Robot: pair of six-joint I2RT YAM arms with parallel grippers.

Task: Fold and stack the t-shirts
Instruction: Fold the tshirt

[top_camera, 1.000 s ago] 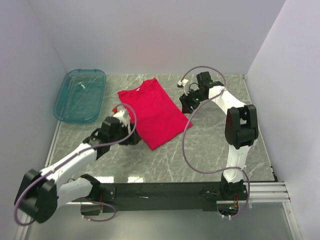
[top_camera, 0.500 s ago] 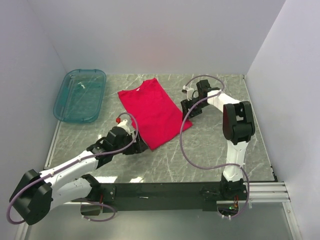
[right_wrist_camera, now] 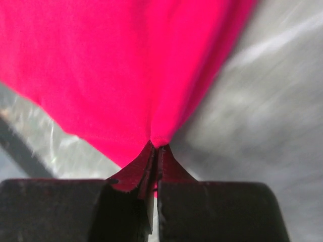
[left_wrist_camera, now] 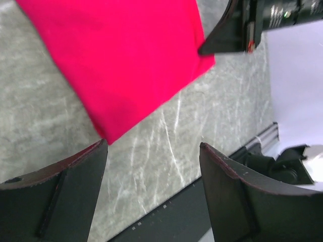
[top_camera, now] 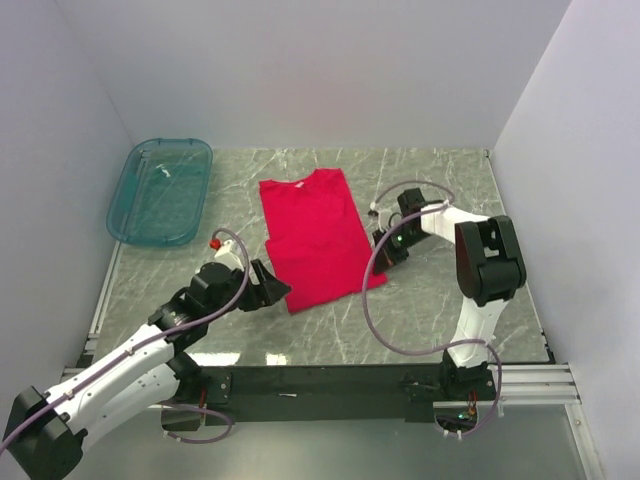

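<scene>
**A:** Start nearest the arm bases. What is the left gripper (left_wrist_camera: 151, 147) doing?

**B:** It is released, with its two black fingers (left_wrist_camera: 60, 194) standing wide apart. It is over the grey marbled table (top_camera: 440, 290), left of centre. The near left corner of the t-shirt (top_camera: 312, 232) lies at the fingertips. Nothing is between the fingers except bare table and that red corner, and I cannot tell whether a finger touches the cloth.

**A:** And the shirt?

**B:** It is crimson and lies flat in the middle of the table, its length running near to far with the neck end at the far side. The near hem slants, so the left corner sits nearer than the right.

**A:** What about the right gripper (top_camera: 386, 250)?

**B:** It is at the shirt's right edge, towards the near right corner. The wrist view shows it clenched on the fabric: the fingers meet on a small pinch of red cloth, which gathers into creases at the tips.

**A:** Anything farther back?

**B:** A translucent teal tub (top_camera: 160, 190) stands at the far left, well apart from the shirt.
</scene>
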